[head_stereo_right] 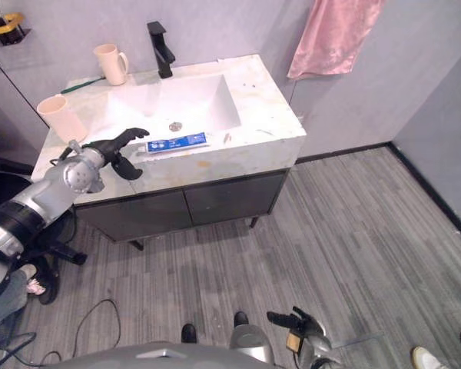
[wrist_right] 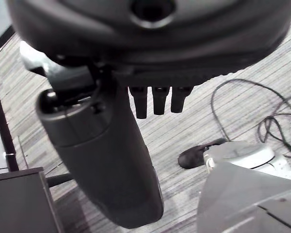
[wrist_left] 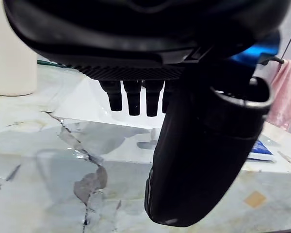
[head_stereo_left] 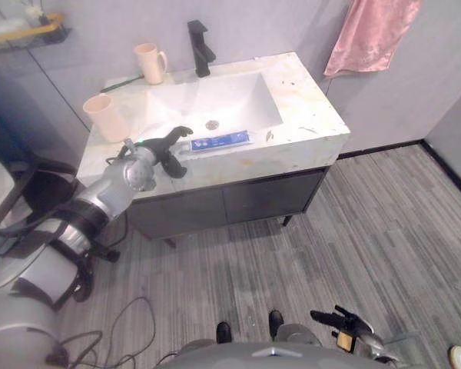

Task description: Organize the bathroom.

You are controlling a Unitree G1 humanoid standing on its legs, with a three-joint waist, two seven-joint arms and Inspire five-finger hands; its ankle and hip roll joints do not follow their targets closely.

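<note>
While fingers spread, left robot hand (head_stereo_left: 167, 146) just beside probable toothpaste tube (head_stereo_left: 220, 141).

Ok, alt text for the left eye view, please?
The left robot hand, fingers open, reaches over the counter toward a blue tube at the sink's front edge. Two cups stand behind; a pink towel hangs at right.

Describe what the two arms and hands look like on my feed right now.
Both arms are silver-grey metal in rounded segments, with darker banding near the joints. The left hand is matte black, with slim fingers and a thick, rounded thumb; a small green light shows at its wrist. The right hand is equally dark, with a yellowish tan part at its wrist.
</note>
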